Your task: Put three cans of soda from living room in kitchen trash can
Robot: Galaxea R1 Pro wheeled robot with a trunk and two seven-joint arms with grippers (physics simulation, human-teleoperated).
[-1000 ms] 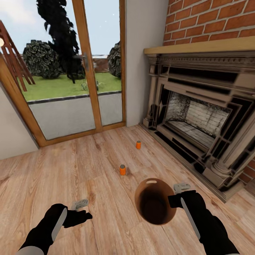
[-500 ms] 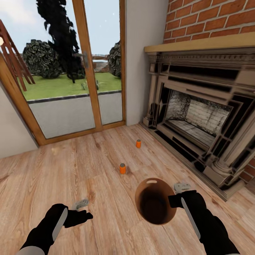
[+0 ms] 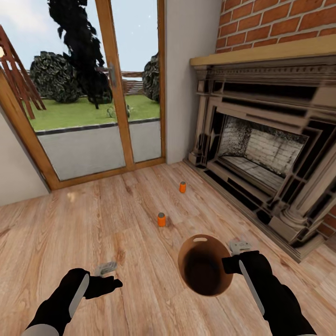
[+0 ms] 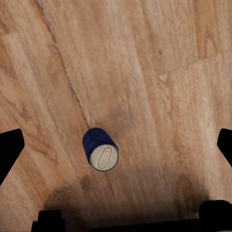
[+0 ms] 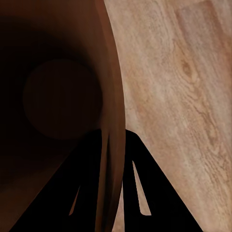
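right gripper (image 3: 232,264) clamps the copper-brown trash can (image 3: 205,284) rim at lower centre, left gripper (image 3: 108,283) spread wide over a blue soda can (image 4: 101,150), two orange soda cans (image 3: 161,219) mid-frame.

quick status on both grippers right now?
Left gripper: open, empty, blue soda can on the floor below its jaws.
Right gripper: shut on trash can wall.
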